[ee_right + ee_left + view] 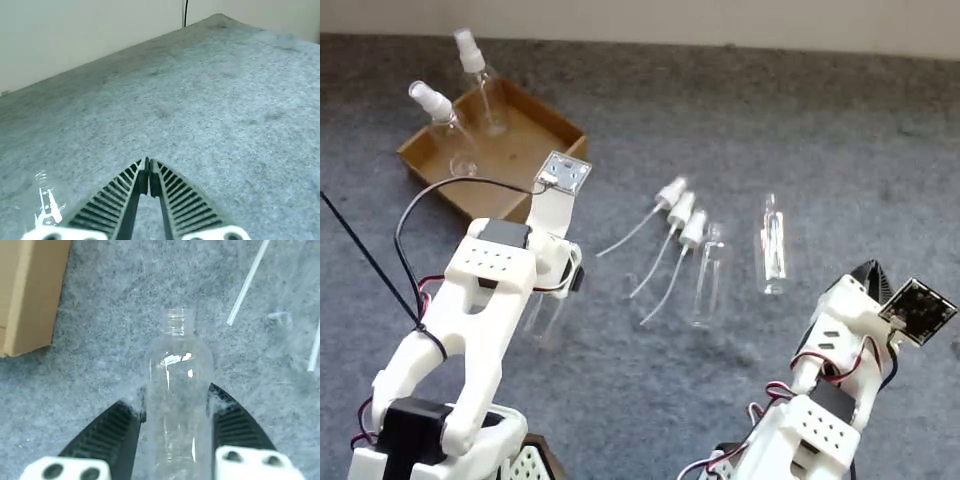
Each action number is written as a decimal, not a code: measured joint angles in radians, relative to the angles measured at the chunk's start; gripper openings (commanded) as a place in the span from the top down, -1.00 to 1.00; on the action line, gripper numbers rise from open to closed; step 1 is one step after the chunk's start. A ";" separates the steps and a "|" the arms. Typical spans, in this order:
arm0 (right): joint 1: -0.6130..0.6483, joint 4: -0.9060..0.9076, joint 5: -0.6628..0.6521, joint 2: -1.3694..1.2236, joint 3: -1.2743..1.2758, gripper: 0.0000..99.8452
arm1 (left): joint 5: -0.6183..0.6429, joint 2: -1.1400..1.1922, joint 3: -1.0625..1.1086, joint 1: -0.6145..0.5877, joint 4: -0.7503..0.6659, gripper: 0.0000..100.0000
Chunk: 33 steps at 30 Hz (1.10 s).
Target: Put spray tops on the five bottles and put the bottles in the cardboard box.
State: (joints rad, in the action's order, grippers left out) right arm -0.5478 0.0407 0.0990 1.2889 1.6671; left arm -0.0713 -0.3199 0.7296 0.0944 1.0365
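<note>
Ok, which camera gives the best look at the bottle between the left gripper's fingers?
The left wrist view: the capless bottle lies lengthwise between the left gripper's fingers, its open threaded neck plain. In the high view the left arm covers most of it, leaving a clear sliver on the carpet.

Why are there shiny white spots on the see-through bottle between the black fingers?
Left wrist view: light, probably from above, glints off the clear bottle between the left gripper's open fingers, leaving bright patches near its shoulder; high view: a lying capless bottle shows pale streaks.
</note>
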 measured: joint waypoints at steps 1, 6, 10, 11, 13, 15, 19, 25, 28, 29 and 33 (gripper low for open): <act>0.005 0.000 0.000 0.000 0.000 0.99 | -0.023 0.000 0.000 0.000 0.000 0.39; 0.011 0.000 0.000 0.000 -0.002 0.99 | -0.043 0.000 0.000 0.000 0.025 0.37; 0.015 0.000 0.000 0.000 -0.002 0.99 | -0.043 0.000 0.000 0.000 0.025 0.37; 0.015 0.000 0.000 0.000 -0.002 0.99 | -0.043 0.000 0.000 0.000 0.025 0.37; 0.015 0.000 0.000 0.000 -0.002 0.99 | -0.043 0.000 0.000 0.000 0.025 0.37; 0.015 0.000 0.000 0.000 -0.002 0.99 | -0.044 0.021 -0.002 0.000 0.025 0.37; 0.015 0.000 0.000 0.000 -0.002 0.99 | -0.044 0.160 -0.064 -0.002 0.025 0.38; 0.015 0.000 0.000 0.000 -0.002 0.99 | -0.048 0.354 -0.196 0.000 0.074 0.66; 0.015 0.000 0.000 0.000 -0.002 0.99 | -0.097 0.417 -0.236 0.003 0.101 0.73; 0.015 0.000 0.000 0.000 -0.002 0.99 | -0.118 0.428 -0.241 0.012 0.104 0.74; 0.015 0.000 0.000 0.000 -0.002 0.99 | -0.138 0.434 -0.245 0.037 0.110 0.74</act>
State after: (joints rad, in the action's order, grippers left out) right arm -0.5324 0.0407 0.0990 1.2889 1.6655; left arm -0.2094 0.1143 0.4841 0.1312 1.1469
